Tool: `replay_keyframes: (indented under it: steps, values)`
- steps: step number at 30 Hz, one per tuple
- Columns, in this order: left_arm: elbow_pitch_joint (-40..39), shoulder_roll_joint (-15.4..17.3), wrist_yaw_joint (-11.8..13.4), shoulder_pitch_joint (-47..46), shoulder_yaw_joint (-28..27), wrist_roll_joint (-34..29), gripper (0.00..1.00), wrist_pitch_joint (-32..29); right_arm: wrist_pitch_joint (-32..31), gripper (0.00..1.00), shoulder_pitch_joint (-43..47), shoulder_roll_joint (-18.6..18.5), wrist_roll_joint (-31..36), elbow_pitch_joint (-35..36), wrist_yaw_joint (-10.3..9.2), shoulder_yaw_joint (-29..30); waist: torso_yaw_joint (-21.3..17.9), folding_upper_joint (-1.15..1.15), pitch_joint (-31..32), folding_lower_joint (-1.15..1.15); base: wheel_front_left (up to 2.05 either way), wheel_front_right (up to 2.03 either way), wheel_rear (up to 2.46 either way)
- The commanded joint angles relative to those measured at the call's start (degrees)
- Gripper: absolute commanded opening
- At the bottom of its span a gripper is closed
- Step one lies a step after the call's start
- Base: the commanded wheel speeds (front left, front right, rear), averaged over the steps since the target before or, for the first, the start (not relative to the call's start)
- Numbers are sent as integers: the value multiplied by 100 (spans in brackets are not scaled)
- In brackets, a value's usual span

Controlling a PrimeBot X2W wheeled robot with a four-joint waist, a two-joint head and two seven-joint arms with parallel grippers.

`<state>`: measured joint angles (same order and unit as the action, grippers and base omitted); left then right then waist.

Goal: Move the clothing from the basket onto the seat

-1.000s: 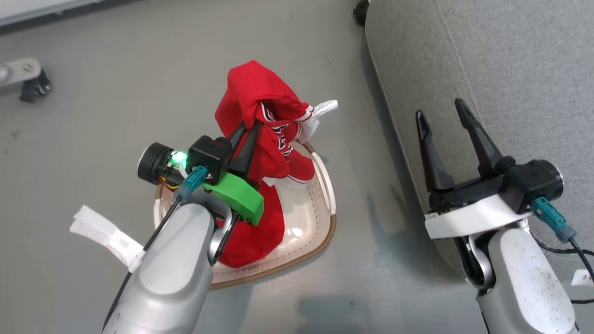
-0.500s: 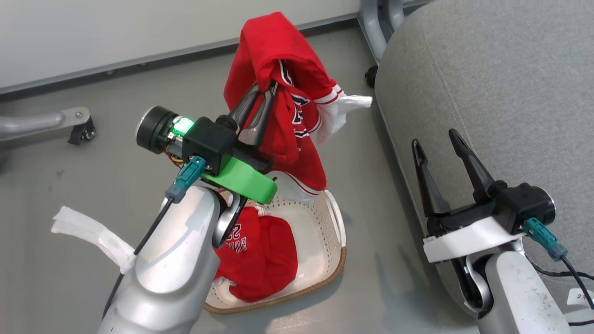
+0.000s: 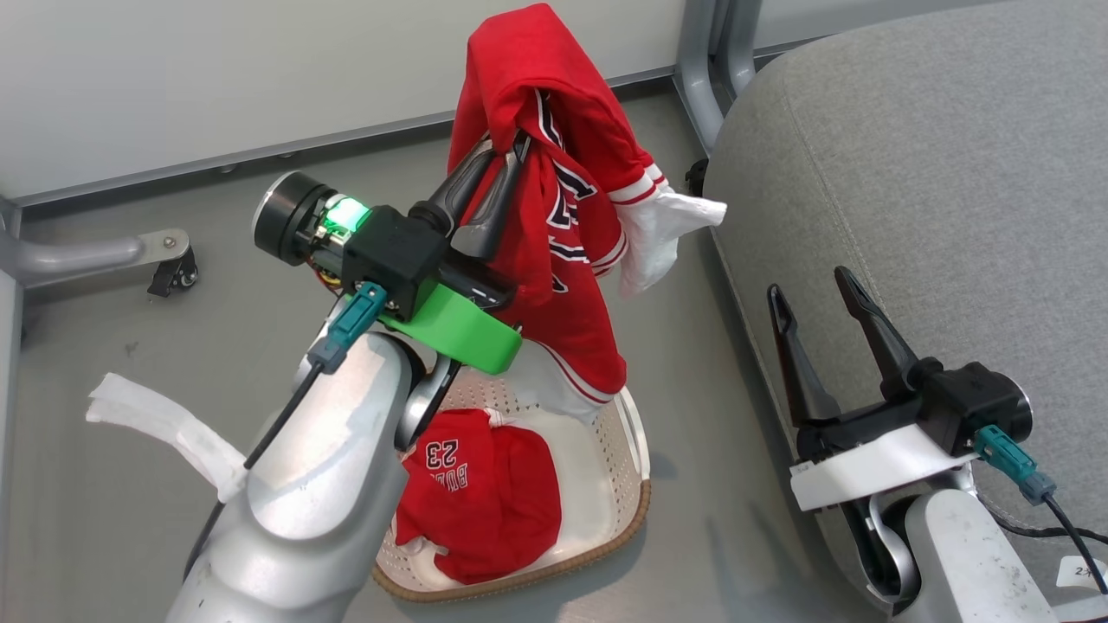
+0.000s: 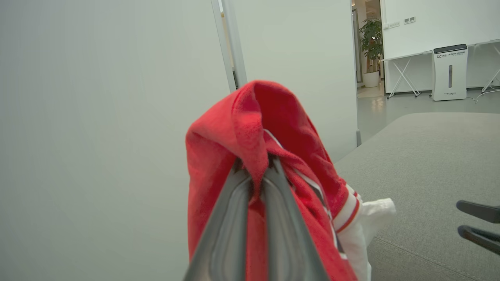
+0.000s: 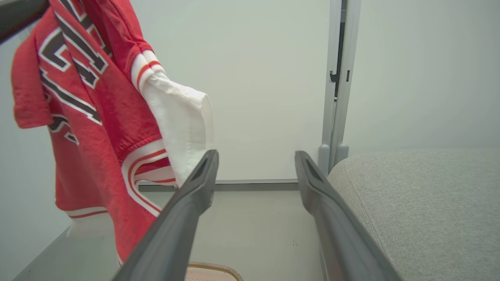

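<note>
My left gripper [image 3: 509, 147] is shut on a red garment [image 3: 554, 216], which hangs from its tips high above the basket [image 3: 628, 450]. In the left wrist view the cloth [image 4: 269, 128] drapes over both closed fingers [image 4: 230, 218]. A second red garment [image 3: 485, 502] showing the number 23 lies crumpled inside the basket. The grey seat [image 3: 909, 199] fills the right side. My right gripper [image 3: 809, 285] stands open beside the seat's edge, holding nothing; in its wrist view the lifted garment [image 5: 78, 117] hangs at the left and the seat [image 5: 422, 203] lies at the right.
A white wall [image 3: 216, 78] runs along the back with a grey metal post [image 3: 701, 61] at the seat's corner. A caster leg [image 3: 164, 260] sits on the floor at the left. A white tape strip [image 3: 156, 424] sticks out from my left forearm.
My left gripper has lifted the garment clear of the basket, uncovering the second garment. The head camera has tilted up, so the wall now shows. The right gripper stays open.
</note>
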<state>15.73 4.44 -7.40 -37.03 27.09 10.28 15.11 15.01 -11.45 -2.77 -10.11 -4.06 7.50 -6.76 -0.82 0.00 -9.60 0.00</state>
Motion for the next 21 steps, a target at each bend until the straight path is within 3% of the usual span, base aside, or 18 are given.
replay_keyframes:
  steps: [1,9,21]
  values:
    - [-27,40,-12,-84,5,19,0,6,26,100,48,-22,-23,-7,-2,1,3,0,16,0,0,0,0]
    - [-15,47,-12,-41,23,46,0,7,26,100,-9,-21,-75,144,-2,-241,8,0,55,0,0,0,0]
    - [-58,-64,-12,-72,149,94,0,6,26,100,-516,-22,-91,177,-2,-1551,100,0,-14,0,0,0,0]
